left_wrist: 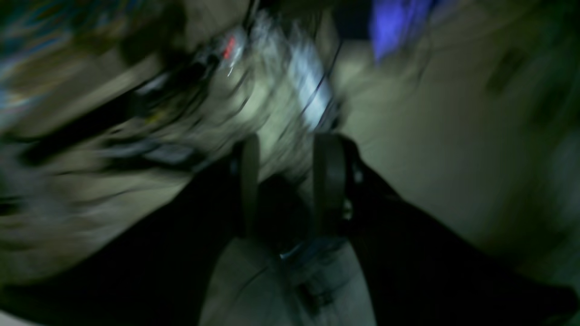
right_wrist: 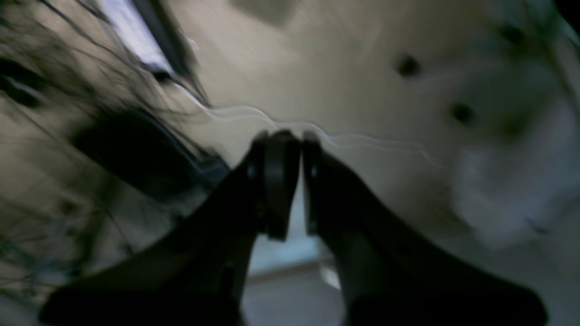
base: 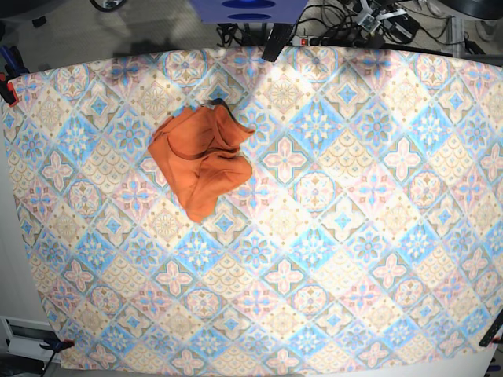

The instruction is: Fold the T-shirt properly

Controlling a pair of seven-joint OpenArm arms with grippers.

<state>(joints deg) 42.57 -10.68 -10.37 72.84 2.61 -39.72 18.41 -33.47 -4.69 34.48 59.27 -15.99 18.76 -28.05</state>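
Lying crumpled on the tile-patterned cloth (base: 338,236), toward its far left part, the T-shirt (base: 202,161) is waiting to be spread flat first. Left gripper (left_wrist: 285,181) is showing parted, empty jaws; right gripper (right_wrist: 290,181) is nearly closed, gripping nothing.

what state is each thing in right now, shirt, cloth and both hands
T-shirt: crumpled in a heap, not folded, lying free on the cloth, nothing touching it.
tile-patterned cloth: spread flat over the table.
left hand: open, a clear gap between its fingers, holding nothing, up off the table.
right hand: shut, fingers nearly together, nothing visibly between them, away from the shirt.
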